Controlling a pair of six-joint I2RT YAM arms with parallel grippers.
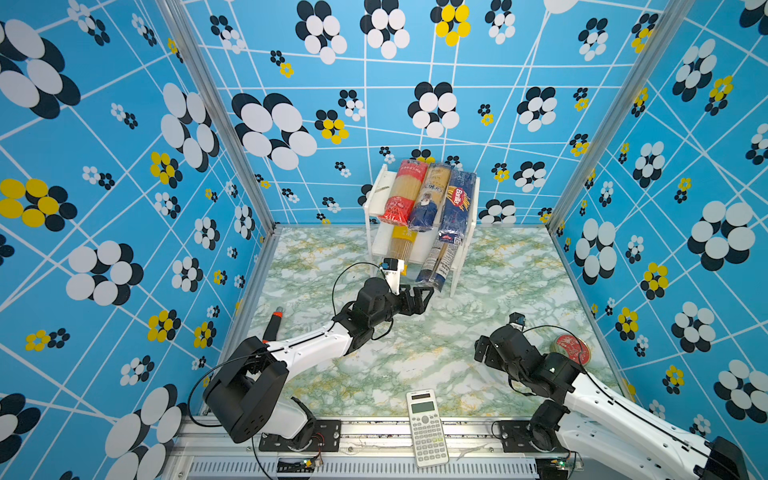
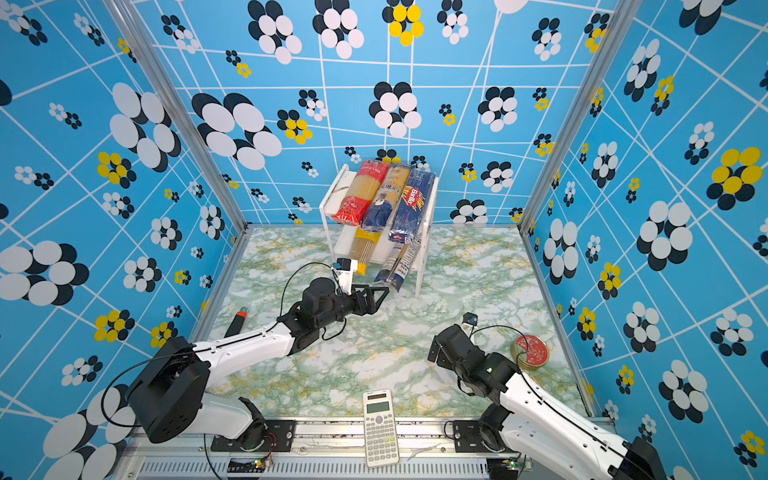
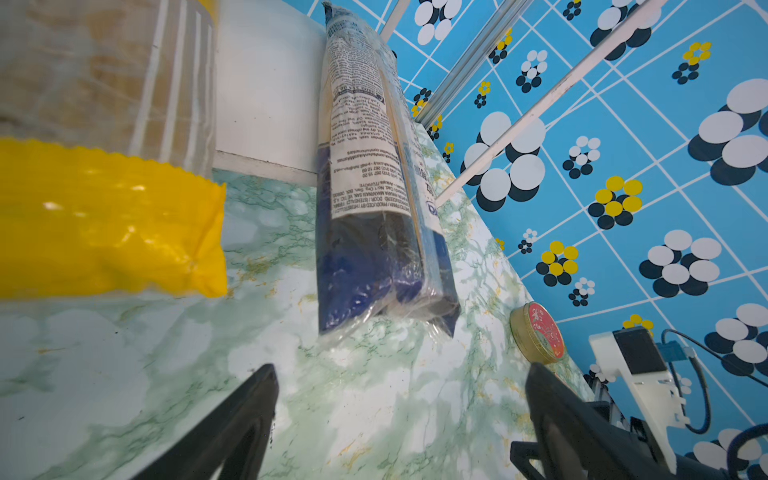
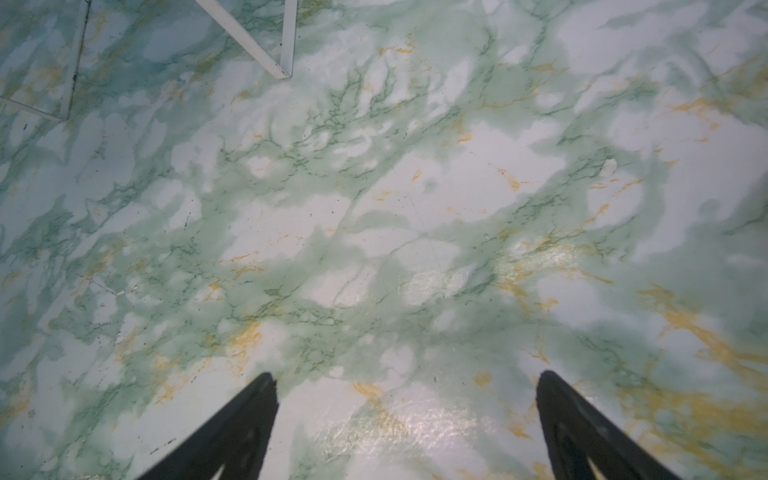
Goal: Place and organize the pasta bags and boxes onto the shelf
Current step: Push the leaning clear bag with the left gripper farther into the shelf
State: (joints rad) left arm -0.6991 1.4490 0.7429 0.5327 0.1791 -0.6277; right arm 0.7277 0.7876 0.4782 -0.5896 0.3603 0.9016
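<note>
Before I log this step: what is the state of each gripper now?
Left gripper: open, holding nothing.
Right gripper: open, holding nothing.

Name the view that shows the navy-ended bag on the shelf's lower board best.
The left wrist view: the navy-ended bag is close, its white label and navy end past the lower board clear. In both top views the bag is small, partly hidden under the upper tier. The right wrist view misses it.
</note>
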